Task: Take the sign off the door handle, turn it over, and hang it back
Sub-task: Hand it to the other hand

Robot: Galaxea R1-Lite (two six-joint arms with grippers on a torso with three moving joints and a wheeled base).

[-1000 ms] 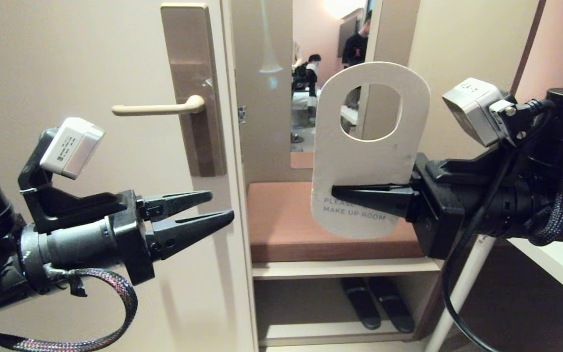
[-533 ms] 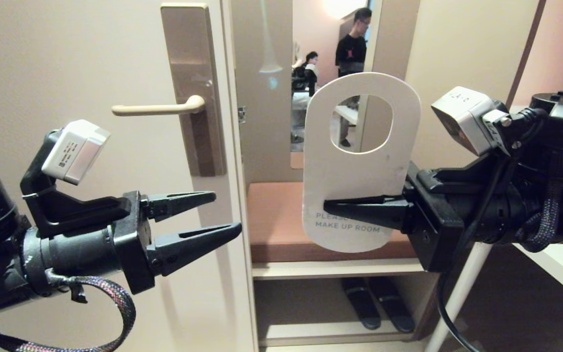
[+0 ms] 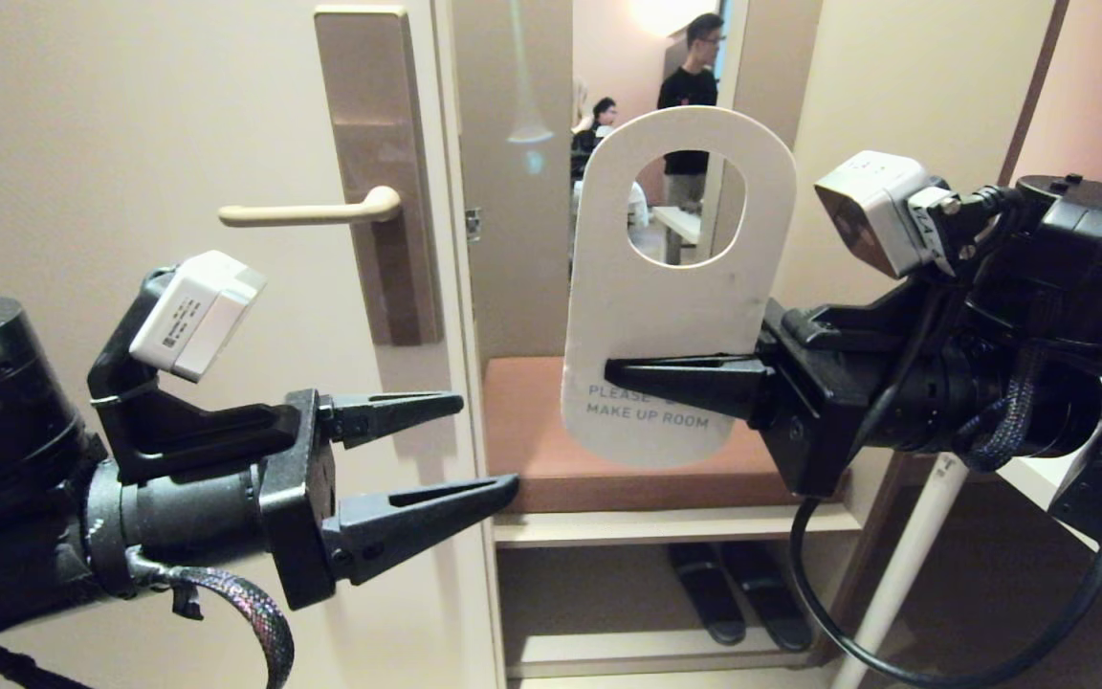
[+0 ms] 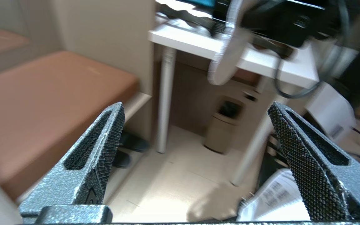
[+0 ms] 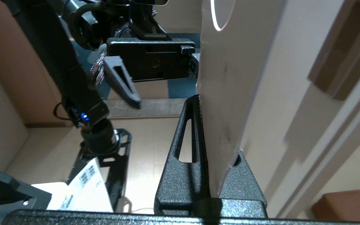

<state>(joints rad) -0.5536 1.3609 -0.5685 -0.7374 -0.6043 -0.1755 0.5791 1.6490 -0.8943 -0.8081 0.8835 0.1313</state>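
Note:
The sign (image 3: 666, 306) stands upright in the air to the right of the door, its white face reading "PLEASE MAKE UP ROOM" toward me. My right gripper (image 3: 613, 368) is shut on its lower part from the right, one finger across the front; in the right wrist view the sign (image 5: 227, 78) is pinched edge-on between both fingers. The beige door handle (image 3: 307, 212) sticks out bare from its bronze plate (image 3: 379, 172), up and left of the sign. My left gripper (image 3: 491, 442) is open and empty, below the handle and pointing toward the sign. The left wrist view shows those fingers (image 4: 105, 147) wide apart.
Behind the sign lies a brown bench cushion (image 3: 551, 440), with dark slippers (image 3: 738, 593) on the shelf below. A white table leg (image 3: 905, 565) stands under my right arm, and a small bin (image 4: 223, 125) under the table. People (image 3: 690, 86) are reflected in the mirror behind the bench.
My left gripper has opened wider and pushed right toward the sign. My right gripper has carried the sign left, closer to the door edge.

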